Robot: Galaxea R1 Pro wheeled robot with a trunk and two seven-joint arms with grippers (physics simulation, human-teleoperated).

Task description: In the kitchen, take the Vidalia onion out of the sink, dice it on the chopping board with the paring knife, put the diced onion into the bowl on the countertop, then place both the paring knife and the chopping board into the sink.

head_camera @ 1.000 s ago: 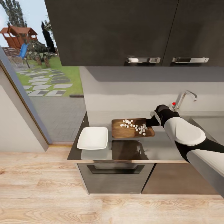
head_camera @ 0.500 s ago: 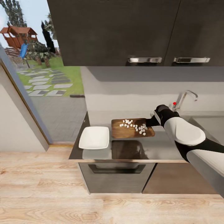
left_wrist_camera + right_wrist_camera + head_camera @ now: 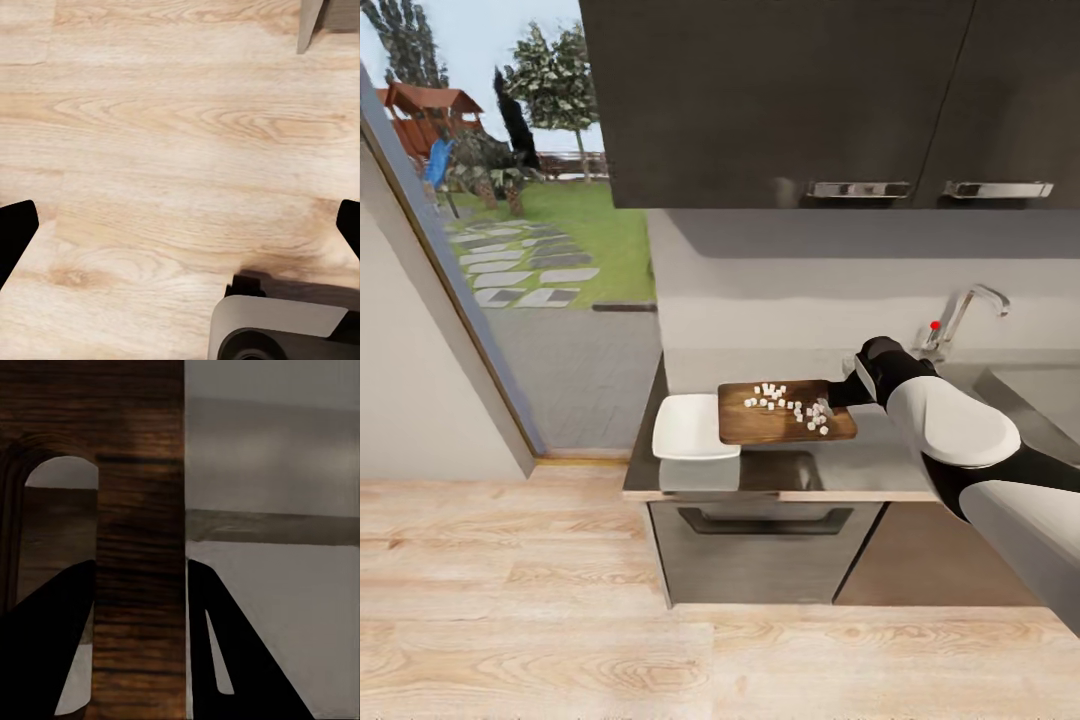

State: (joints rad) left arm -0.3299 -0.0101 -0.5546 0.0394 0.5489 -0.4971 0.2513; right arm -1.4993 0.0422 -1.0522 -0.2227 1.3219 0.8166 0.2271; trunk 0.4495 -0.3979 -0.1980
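The chopping board (image 3: 788,412) is the landmark here: it is held level above the countertop (image 3: 860,465), its shadow lying on the steel below it. The diced onion (image 3: 792,401) is scattered across its top, mostly toward the end nearest the arm. The right gripper (image 3: 847,392) meets the board at its sink-side end, and in the right wrist view its two dark fingers (image 3: 45,645) sit either side of the wooden strip (image 3: 139,547) beside the handle hole, clamped on the board. The bowl (image 3: 693,428) rests on the counter at the board's other end (its rim slips just under the board's edge). Beyond the gripped end stands the chrome tap (image 3: 963,312) with its red knob (image 3: 935,325), and a corner of the sink (image 3: 1040,395). The left gripper (image 3: 180,229) hangs over wood floor (image 3: 172,142), fingertips spread wide, grasping nothing
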